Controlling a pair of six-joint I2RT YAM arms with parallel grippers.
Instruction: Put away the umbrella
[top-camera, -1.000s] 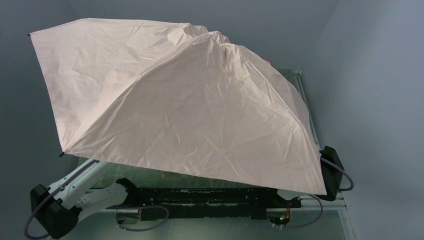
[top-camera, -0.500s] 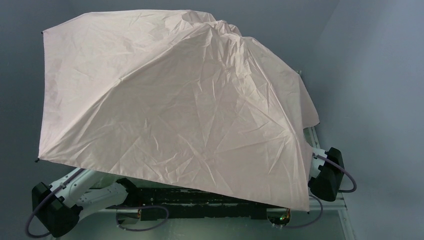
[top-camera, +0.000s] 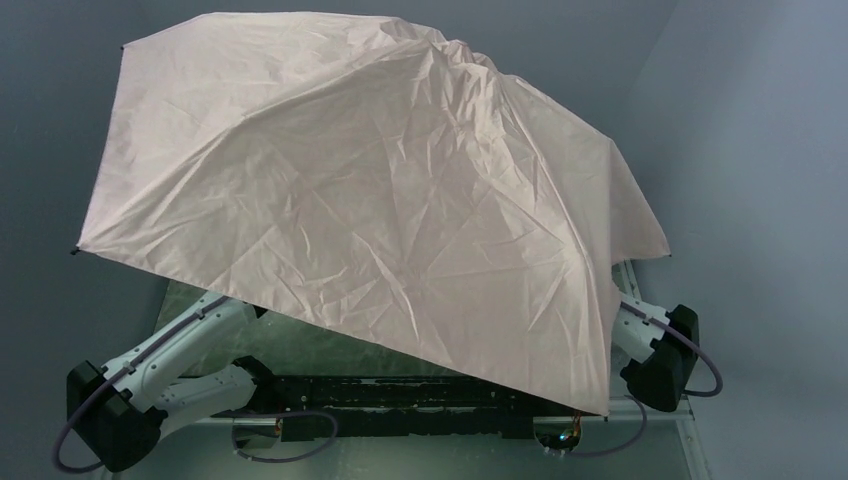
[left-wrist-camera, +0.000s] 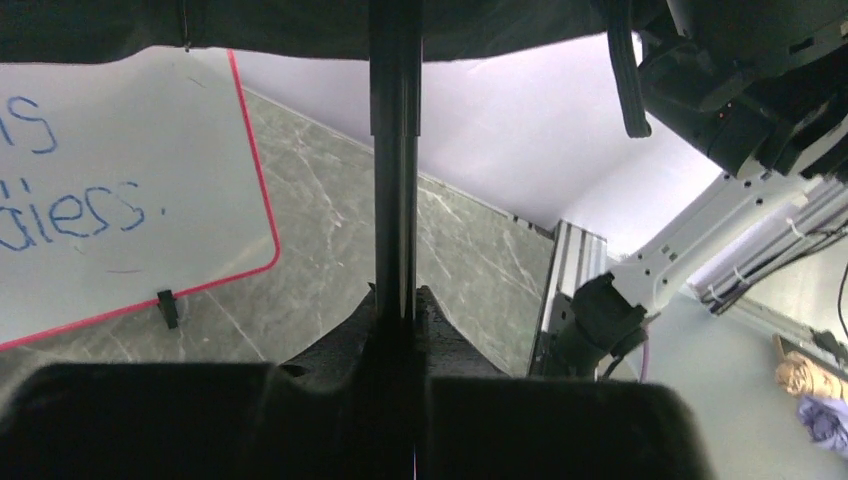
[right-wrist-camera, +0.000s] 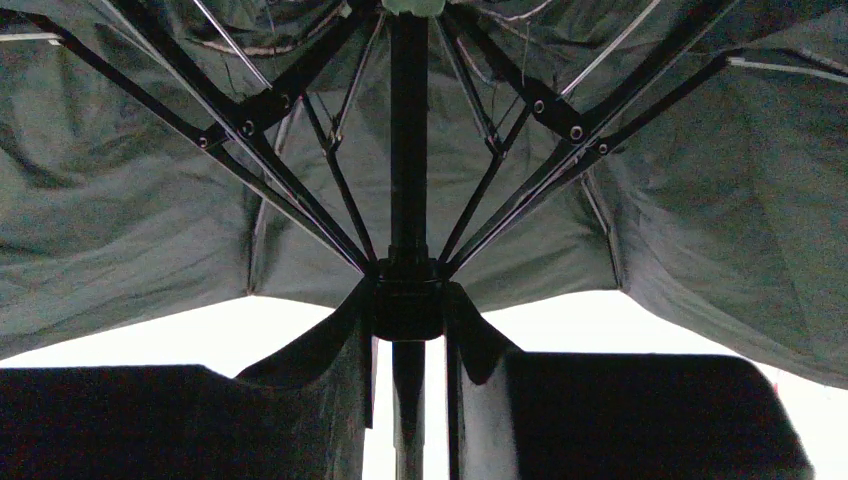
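Overhead, one open umbrella; left fingers clamp its shaft; right fingers grip its runner.

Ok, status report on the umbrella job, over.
Left gripper shut on umbrella shaft. Right gripper clamped on runner. Canopy open. Whiteboard on table below.

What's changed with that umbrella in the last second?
The umbrella turned clockwise as seen from above, and its left edge lifted, uncovering more of the left arm. The right arm slid outward. It stays open, with the left gripper and right gripper holding it underneath.
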